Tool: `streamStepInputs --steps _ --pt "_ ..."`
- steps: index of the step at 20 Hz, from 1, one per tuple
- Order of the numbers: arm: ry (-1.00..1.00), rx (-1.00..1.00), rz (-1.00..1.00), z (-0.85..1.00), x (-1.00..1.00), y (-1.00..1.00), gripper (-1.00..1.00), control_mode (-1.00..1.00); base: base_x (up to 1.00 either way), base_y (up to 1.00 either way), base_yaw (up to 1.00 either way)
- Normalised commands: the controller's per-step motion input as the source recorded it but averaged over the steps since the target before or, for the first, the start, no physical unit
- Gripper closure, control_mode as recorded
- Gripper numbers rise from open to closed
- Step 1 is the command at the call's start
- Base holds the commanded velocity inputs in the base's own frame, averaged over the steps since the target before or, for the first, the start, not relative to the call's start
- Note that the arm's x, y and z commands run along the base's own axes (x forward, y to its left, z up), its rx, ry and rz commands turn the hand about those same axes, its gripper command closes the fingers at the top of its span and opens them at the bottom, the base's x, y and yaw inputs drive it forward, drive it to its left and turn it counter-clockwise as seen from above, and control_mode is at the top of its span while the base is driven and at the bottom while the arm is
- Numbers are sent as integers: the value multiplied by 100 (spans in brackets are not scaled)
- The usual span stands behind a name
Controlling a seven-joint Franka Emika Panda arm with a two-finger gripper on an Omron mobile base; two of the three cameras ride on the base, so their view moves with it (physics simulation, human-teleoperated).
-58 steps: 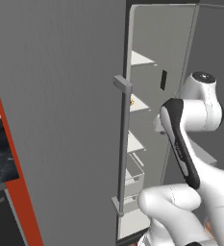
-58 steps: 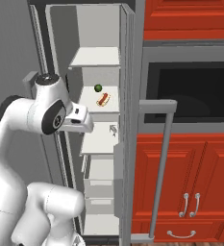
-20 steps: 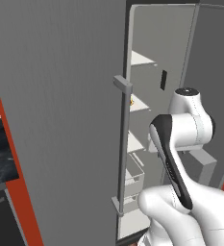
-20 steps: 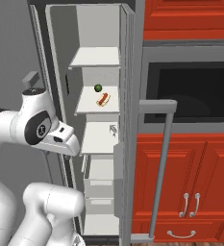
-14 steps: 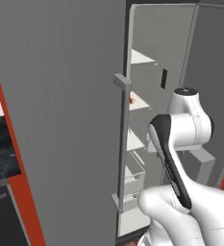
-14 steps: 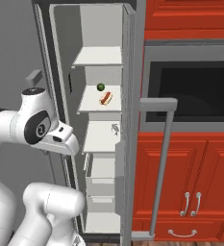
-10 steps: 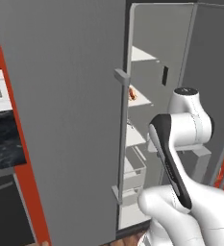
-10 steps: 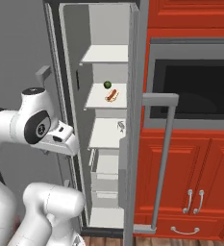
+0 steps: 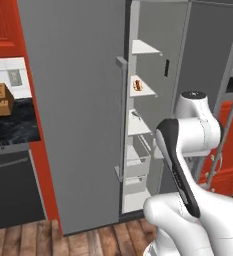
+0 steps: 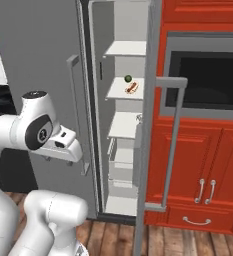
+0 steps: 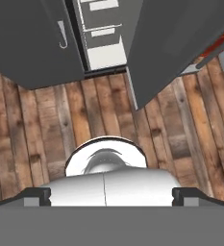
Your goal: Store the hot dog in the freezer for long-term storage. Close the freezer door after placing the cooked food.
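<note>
The hot dog (image 10: 131, 88) lies on a middle white shelf inside the open freezer (image 10: 123, 125), next to a small green item (image 10: 128, 78); the left base view also shows the hot dog (image 9: 136, 86). The freezer door (image 10: 151, 100) stands wide open, edge-on, its long bar handle (image 10: 173, 135) facing right. My gripper (image 10: 59, 159) is folded back near the arm's base, well away from the freezer, pointing down at the floor. In the hand view the gripper (image 11: 111, 196) is open, with its fingertips (image 11: 36, 195) far apart and nothing between them.
The wider fridge door (image 9: 73, 100) is shut, its handle (image 9: 122, 115) beside the freezer opening. Red cabinets and a built-in oven (image 10: 208, 80) stand right of the open door. A black counter with a knife block (image 9: 0, 97) lies to the left. Wooden floor (image 11: 108, 120) runs in front.
The arm pulled back from the freezer and folded in. Then the whole picture shifted, so the base moved: the counter came into view at left. The hot dog stayed on its shelf.
</note>
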Motion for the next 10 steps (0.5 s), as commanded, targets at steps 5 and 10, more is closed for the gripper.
streamStepInputs --steps 5,10 --pt "0 0 0 0 0 0 -100 100 -15 -35 10" --pt "0 0 0 0 0 0 -100 100 0 -66 18"
